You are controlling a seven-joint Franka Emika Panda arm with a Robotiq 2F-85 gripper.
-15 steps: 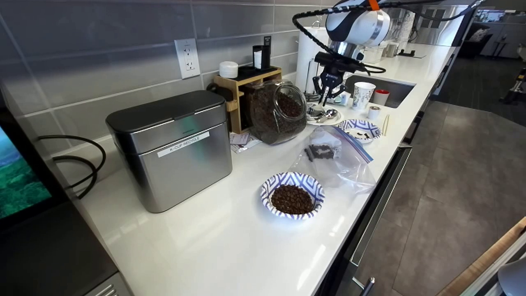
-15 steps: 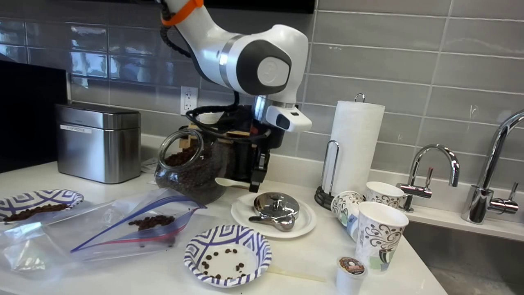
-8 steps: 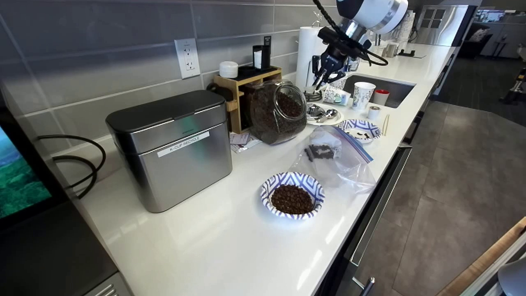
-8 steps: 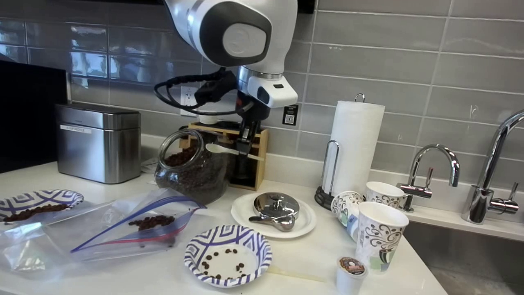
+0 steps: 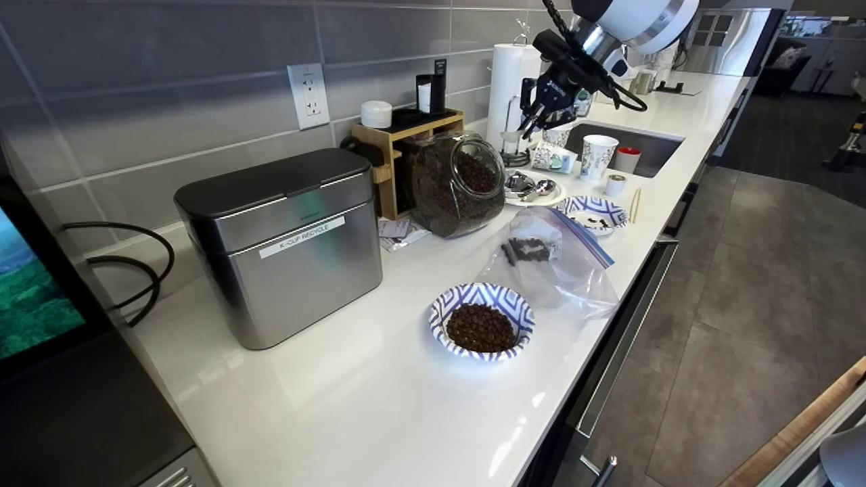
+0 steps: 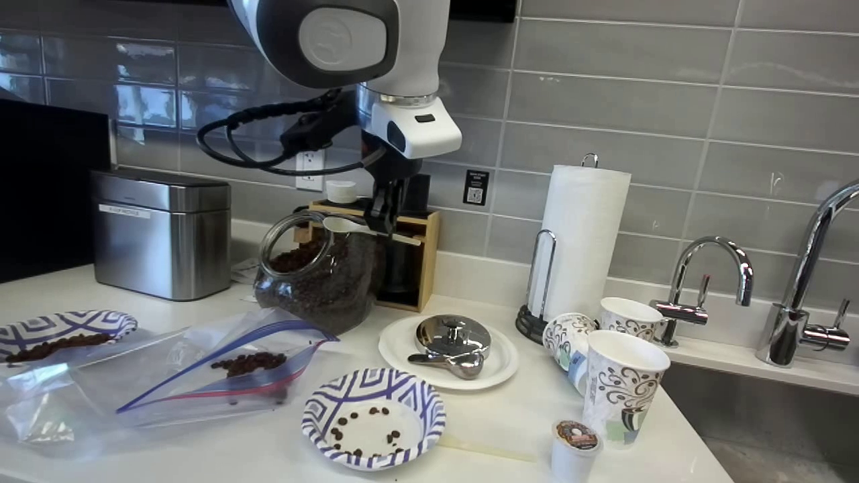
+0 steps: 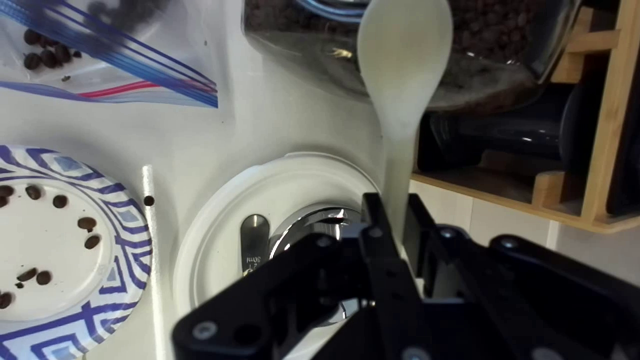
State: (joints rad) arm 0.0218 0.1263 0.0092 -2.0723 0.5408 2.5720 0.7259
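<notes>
My gripper (image 7: 393,205) is shut on the handle of a pale spoon (image 7: 404,55), its bowl reaching away from the fingers; no beans show in it. In an exterior view the gripper (image 6: 381,223) hangs in front of the wooden rack, and the spoon (image 6: 343,226) lies nearly level by the mouth of a tilted glass jar (image 6: 322,295) of coffee beans. Below stands a white plate (image 6: 502,362) with a chrome lid (image 6: 451,333) and a metal scoop (image 6: 464,365). A blue-patterned bowl (image 6: 321,410) holds several scattered beans.
An unsealed zip bag (image 5: 582,287) with some beans lies between this bowl and another patterned bowl (image 5: 441,314) full of beans. Behind the jar is the rack (image 6: 429,268). A steel bin (image 5: 311,270), paper towels (image 6: 580,235), paper cups (image 6: 624,389) and a pod (image 6: 576,446) stand around.
The gripper has risen with the spoon still in it, moving left in an exterior view, away from above the plate and up beside the jar's mouth. Everything on the counter stays put.
</notes>
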